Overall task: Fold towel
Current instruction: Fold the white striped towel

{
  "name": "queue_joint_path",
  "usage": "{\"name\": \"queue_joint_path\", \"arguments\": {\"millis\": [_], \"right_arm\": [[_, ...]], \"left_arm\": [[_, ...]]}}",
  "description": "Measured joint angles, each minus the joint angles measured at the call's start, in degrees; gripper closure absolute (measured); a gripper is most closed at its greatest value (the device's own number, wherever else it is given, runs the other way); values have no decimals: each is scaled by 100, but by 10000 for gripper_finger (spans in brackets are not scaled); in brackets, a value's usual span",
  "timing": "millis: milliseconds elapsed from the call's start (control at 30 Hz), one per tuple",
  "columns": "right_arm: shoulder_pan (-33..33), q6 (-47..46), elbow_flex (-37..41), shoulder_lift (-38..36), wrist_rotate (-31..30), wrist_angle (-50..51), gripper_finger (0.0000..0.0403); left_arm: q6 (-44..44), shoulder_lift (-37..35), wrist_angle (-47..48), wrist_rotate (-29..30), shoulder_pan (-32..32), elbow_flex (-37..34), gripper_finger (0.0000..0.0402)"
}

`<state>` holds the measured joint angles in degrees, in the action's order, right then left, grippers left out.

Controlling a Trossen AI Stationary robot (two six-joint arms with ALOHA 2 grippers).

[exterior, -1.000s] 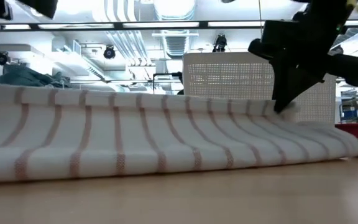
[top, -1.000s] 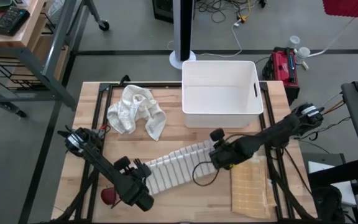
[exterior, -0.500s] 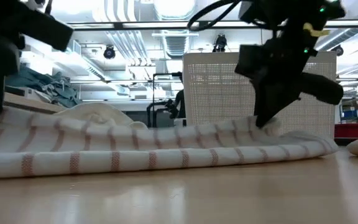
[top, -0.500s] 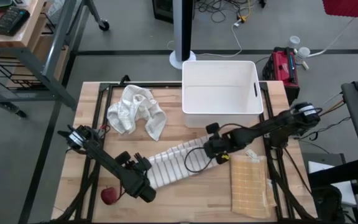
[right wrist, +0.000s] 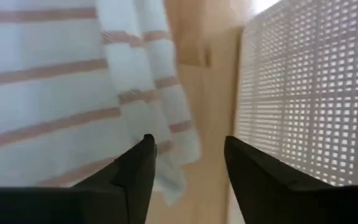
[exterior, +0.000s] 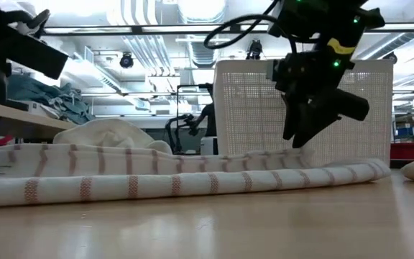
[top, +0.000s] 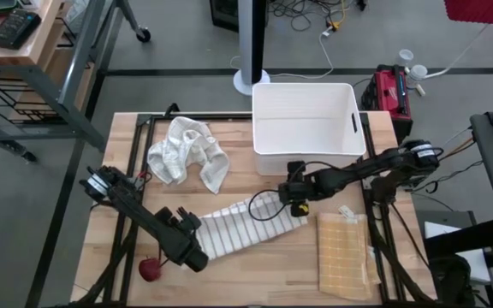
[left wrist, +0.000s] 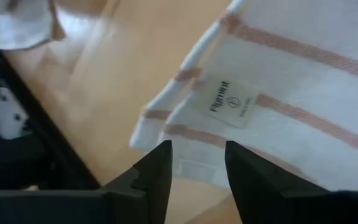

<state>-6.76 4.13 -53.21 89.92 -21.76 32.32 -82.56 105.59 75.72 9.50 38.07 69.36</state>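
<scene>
Left gripper point(top: 187, 248), at the front-left of the wooden table point(top: 264, 265), hangs over the near-left end of the striped towel point(top: 245, 225) with its two fingers point(left wrist: 151, 177) parted and nothing between them; the left wrist view shows the towel's corner and a small sewn label point(left wrist: 232, 102) just beyond the fingertips. Right gripper point(top: 295, 198), near the table's centre, is likewise released: in the right wrist view its fingers point(right wrist: 135, 171) stand apart above the towel's other end, beside the perforated wall of the white bin point(right wrist: 303, 93). In the low view this gripper point(exterior: 300, 133) hovers just above the cloth, not touching it.

Striped towel, white with thin reddish bands, lies folded into a long strip running diagonally between the two grippers, flat on the table point(exterior: 214, 223). White bin point(top: 305, 127) stands at the table's rear, just behind the right gripper. Crumpled white cloth point(top: 187, 152) lies at the rear left, well apart from the towel. Folded yellow checked cloth point(top: 346, 253) rests at the front right. Small red object point(top: 150, 270) sits at the front-left edge, near the left gripper.
</scene>
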Motion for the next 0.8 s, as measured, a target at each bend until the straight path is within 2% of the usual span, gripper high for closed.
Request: {"name": "queue_joint_path", "arguments": {"millis": [167,300,500,667,800], "right_arm": [[-5,-187,0,-91,202,21,215],[-15,-337,0,-246,444,51,220],[-35,-447,0,-536,965,124,228],[-52,-467,0,-779,817,356,236],[-222,-499,8,-838,1315,327,241]], "left_arm": [[-170,-260,-215,4,30,-13,263],[-122,-345,-326,2,89,284,274],[197,-361,-1249,64,297,796,294],[-73,-348,-2320,626,392,584,309],[-284,-228,-2726,663,389,278,321]]}}
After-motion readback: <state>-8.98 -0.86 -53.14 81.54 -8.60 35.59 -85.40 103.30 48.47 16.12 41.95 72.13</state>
